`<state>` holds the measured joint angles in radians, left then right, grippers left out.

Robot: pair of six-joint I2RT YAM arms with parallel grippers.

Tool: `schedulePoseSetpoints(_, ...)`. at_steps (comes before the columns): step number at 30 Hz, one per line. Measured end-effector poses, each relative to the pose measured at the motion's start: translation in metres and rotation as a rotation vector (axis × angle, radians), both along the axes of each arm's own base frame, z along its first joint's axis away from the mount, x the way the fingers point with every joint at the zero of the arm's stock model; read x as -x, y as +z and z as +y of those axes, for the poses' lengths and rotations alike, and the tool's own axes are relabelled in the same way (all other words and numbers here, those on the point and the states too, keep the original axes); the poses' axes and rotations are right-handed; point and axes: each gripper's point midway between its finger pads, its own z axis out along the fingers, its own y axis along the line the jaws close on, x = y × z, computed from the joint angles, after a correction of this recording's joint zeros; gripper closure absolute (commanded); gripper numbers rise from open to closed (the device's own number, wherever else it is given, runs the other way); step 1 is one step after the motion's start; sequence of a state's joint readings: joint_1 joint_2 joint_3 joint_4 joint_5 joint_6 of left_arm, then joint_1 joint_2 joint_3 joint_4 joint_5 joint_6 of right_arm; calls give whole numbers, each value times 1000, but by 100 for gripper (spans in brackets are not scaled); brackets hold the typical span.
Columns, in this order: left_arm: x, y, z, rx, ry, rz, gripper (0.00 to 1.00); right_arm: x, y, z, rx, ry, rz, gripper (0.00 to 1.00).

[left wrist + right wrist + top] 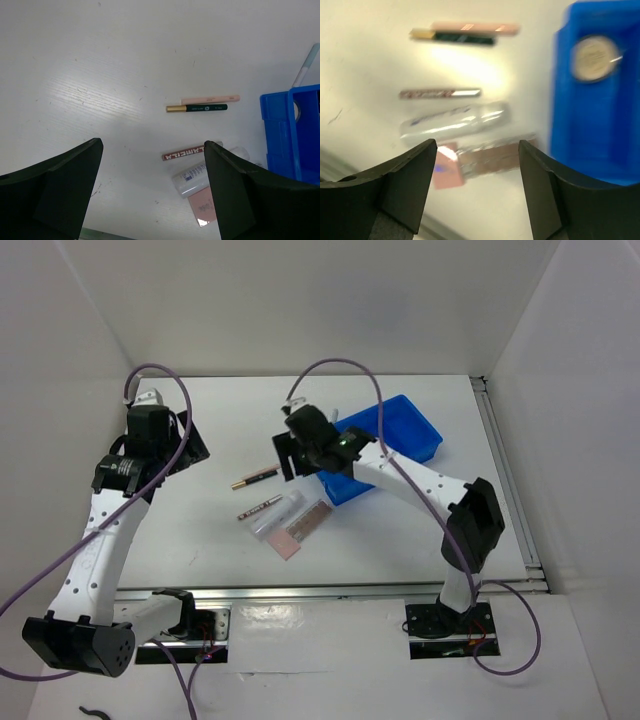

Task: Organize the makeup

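Round compact (pixel 594 58) lies in blue tray (pixel 585 130); pencils (pixel 197 107), clear tube (pixel 191 176), pink palette (pixel 202 206) loose left of tray.
Right hand (pixel 477 150) spread, empty, near tray edge, likely free for next pick; left hand (pixel 153 145) wide open, empty.

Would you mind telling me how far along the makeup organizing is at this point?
Done: the round compact lies in the blue tray. In hand: nothing; the right gripper hangs open over the table beside the tray, and the left gripper is open too, both empty. Left: the pink pencil, black-gold pencil, lettered pencil, clear tube and pink palette lie outside the tray.
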<state>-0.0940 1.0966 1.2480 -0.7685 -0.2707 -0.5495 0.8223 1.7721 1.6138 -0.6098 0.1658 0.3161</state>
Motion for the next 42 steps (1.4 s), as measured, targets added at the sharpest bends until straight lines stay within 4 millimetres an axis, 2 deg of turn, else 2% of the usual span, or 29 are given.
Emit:
schedulePoseSetpoints(2,0,0,0,0,-1,-3,5,30,-12,24,-3,58,52,24)
schedulePoseSetpoints(4,0,-1,-2,5,-16,-4,9,52,-26,38,11,97,98,24)
schedulePoseSetpoints(6,0,-3,-8,5,-61,-3,13,65,-38,44,23,111,138,24)
schedulePoseSetpoints(8,1,-9,-17,9,-139,12,15,69,-46,39,40,101,161,24)
schedulePoseSetpoints(11,-3,-25,-37,33,-272,68,15,66,-50,22,54,60,174,24)
schedulePoseSetpoints(13,-7,-43,-51,36,-353,128,15,64,-49,1,62,22,173,24)
schedulePoseSetpoints(14,-8,-54,-60,43,-393,167,15,64,-45,-16,66,-6,174,24)
schedulePoseSetpoints(16,-7,-78,-79,45,-471,244,15,62,-28,-45,55,-63,155,24)
schedulePoseSetpoints(18,0,-102,-100,35,-550,321,15,54,-1,-71,12,-129,113,24)
schedulePoseSetpoints(21,11,-126,-125,6,-634,397,12,42,28,-103,-48,-219,57,24)
schedulePoseSetpoints(23,16,-139,-144,-28,-691,434,10,34,34,-123,-64,-274,47,24)
schedulePoseSetpoints(25,20,-155,-158,-72,-730,468,10,28,31,-137,-64,-313,57,24)
schedulePoseSetpoints(28,27,-180,-172,-145,-770,533,10,23,22,-151,-52,-346,82,24)
schedulePoseSetpoints(31,32,-198,-178,-208,-802,579,10,22,20,-155,-51,-348,91,24)
schedulePoseSetpoints(37,22,-210,-174,-283,-778,586,16,20,20,-158,-54,-335,96,24)
schedulePoseSetpoints(41,18,-216,-175,-291,-773,586,25,19,20,-160,-52,-332,97,24)
schedulePoseSetpoints(42,17,-217,-175,-291,-775,585,31,19,20,-161,-51,-331,96,24)
